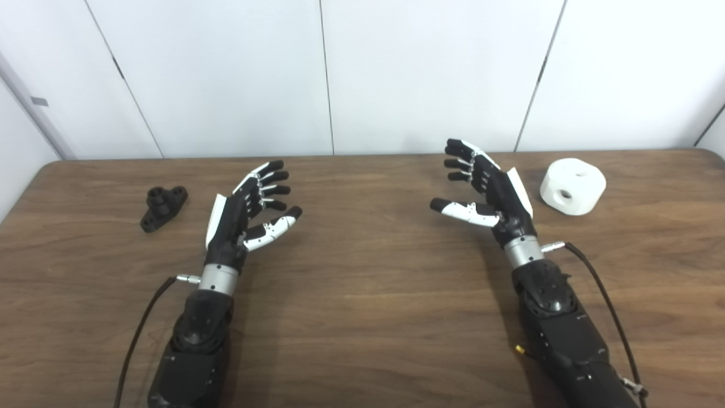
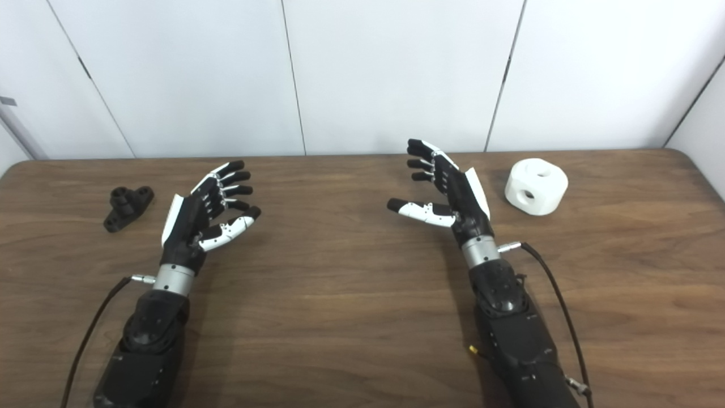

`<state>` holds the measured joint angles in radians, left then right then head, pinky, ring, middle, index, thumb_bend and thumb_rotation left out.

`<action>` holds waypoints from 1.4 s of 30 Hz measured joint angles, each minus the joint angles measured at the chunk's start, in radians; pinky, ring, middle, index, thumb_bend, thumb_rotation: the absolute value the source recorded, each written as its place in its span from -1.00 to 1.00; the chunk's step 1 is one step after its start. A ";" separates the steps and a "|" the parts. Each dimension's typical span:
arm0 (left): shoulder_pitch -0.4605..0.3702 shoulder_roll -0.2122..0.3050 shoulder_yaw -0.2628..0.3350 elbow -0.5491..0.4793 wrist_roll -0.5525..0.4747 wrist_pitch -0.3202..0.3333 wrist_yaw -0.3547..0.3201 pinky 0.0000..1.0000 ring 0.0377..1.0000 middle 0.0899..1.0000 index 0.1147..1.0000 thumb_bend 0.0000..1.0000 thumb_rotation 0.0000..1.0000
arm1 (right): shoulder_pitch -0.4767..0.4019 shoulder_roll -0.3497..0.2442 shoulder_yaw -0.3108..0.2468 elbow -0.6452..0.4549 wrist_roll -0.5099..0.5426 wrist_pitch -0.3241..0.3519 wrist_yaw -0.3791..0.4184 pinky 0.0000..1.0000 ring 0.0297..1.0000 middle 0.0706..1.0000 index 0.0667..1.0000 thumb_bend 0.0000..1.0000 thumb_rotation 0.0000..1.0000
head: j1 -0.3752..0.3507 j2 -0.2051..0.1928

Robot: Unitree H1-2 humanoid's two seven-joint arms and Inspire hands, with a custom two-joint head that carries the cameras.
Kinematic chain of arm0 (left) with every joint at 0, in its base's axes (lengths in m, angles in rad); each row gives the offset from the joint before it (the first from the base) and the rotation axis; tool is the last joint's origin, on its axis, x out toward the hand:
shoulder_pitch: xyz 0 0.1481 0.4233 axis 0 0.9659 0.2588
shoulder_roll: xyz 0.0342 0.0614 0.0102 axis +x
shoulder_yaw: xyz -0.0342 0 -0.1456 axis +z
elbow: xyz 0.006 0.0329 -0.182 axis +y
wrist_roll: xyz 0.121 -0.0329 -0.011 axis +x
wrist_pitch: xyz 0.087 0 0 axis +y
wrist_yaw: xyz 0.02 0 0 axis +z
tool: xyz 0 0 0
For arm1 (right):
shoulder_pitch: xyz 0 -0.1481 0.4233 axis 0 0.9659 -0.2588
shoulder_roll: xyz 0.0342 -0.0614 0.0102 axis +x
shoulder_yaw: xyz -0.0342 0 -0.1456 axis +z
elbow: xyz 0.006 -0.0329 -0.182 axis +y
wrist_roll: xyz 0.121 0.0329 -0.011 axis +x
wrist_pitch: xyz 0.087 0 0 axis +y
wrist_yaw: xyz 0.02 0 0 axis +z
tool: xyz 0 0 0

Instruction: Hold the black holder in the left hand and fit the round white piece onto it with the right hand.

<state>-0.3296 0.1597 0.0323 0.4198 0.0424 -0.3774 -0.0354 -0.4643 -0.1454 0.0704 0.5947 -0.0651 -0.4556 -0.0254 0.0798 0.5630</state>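
White wall panels stood behind a brown wooden surface (image 1: 362, 317) that carried only two parts. One black holder (image 1: 163, 207) lay near the far left edge, just beyond and to the left of the left hand (image 1: 241, 215). One round white piece (image 1: 572, 186) with holes in its faces sat at the far right, just beside the right hand (image 1: 493, 195) and apart from it.

Both hands hovered over the wood with fingers spread and thumbs out, released and grasping nothing. Neither part had been touched, so the task looked to be at its very start.

Several things could go wrong from here, as I judge it. The holder was small and low, with a flat base and a short raised post; fingers closing from above might nudge it across the smooth wood instead of catching it. The white piece was bulky and rounded, so a shallow grasp could let it roll or twist in the palm. If either part were held skewed, the hole and the post would likely fail to line up at fitting.

Counted: one holder, one white piece, two hands.
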 measured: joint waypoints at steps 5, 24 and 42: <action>0.000 0.000 0.000 0.000 0.000 0.000 -0.002 0.21 0.44 0.56 0.63 0.19 -0.97 | 0.000 0.000 0.000 0.000 0.001 0.000 0.001 0.46 0.59 0.65 0.62 0.49 -0.39 | 0.000 -0.002; -0.019 -0.011 -0.007 0.031 0.004 -0.017 -0.002 0.19 0.42 0.56 0.61 0.23 -0.97 | 0.000 -0.010 -0.016 0.003 0.029 0.000 0.024 0.46 0.59 0.65 0.61 0.48 -0.44 | 0.233 -0.038; -0.049 -0.025 -0.028 0.083 0.079 -0.042 0.043 0.19 0.40 0.52 0.50 0.26 -1.00 | -0.041 -0.027 -0.088 0.097 0.079 0.000 0.099 0.44 0.56 0.60 0.57 0.66 -0.32 | 0.334 -0.087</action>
<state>-0.3786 0.1352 0.0047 0.5027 0.1213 -0.4194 0.0074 -0.5056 -0.1725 -0.0178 0.6920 0.0141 -0.4557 0.0740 0.4141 0.4755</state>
